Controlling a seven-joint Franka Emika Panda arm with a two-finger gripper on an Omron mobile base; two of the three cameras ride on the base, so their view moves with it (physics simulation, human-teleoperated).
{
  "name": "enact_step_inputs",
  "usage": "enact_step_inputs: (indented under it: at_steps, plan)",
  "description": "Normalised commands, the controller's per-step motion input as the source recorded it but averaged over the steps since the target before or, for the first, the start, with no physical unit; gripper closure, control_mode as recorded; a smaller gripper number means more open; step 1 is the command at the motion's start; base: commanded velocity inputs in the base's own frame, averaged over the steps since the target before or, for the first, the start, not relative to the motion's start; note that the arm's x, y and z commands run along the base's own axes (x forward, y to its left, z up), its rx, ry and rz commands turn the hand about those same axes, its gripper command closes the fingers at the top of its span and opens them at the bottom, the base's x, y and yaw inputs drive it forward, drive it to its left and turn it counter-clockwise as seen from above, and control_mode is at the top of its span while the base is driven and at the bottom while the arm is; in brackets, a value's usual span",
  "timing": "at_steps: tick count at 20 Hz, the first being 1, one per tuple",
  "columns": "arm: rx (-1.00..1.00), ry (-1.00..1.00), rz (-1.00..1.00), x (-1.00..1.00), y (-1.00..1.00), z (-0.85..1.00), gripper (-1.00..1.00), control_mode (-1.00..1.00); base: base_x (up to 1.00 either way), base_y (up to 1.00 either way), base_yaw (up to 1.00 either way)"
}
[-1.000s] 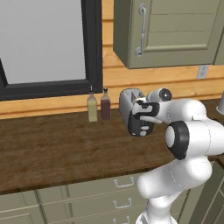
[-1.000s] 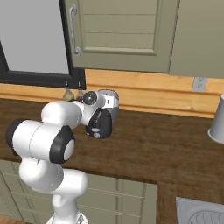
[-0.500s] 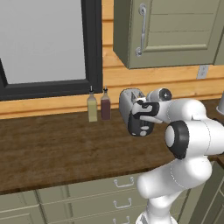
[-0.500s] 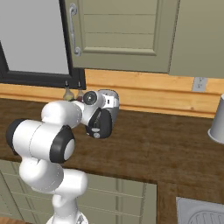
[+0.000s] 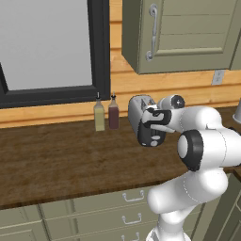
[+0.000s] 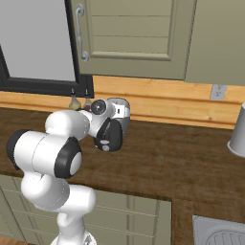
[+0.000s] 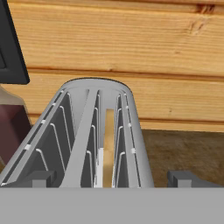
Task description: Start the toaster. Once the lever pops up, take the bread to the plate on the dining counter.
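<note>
On the worktop (image 5: 61,160) against the wood wall, the toaster (image 5: 137,115) stands just right of two bottles (image 5: 106,113), with the arm's hand right at it. In the right base view the toaster (image 6: 119,112) is half hidden behind the hand. Big rigid box, looks heavy enough to stay put under a press, but I'd guess it could slide on smooth wood if pushed sideways, so any push should go straight down.

The gripper (image 7: 113,181) hangs over the top slots, fingers spread wide, one tip (image 7: 39,178) at the left side of the toaster (image 7: 83,131), the other (image 7: 186,178) off its right side over bare worktop. It pinches nothing.

The bread (image 7: 108,144) sits down in the right slot, edge-on, tan, between the wire guides. Probably light, stiff and dry once toasted, crumbly at the crust; a hard squeeze would crack it. Best hold, as I judge it: pinch the flat faces near the top edge, fingers in line with the slot, lift straight up so it doesn't snag the wires. Right now it sits low, little edge to grab.

The lever: can't make it out, hidden by the hand in both base views. Small knob, likely needs a firm downward press with one fingertip, easy to slip off.
</note>
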Motion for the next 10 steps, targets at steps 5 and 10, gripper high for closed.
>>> enact_step_inputs:
  at_steps: [5, 10]
  plan:
    - [0.00, 0.00, 0.00, 0.00, 0.00, 0.00, -1.00, -1.00, 0.00, 0.00, 0.00]
    - [0.00, 0.00, 0.00, 0.00, 0.00, 0.00, -1.00, -1.00, 0.00, 0.00, 0.00]
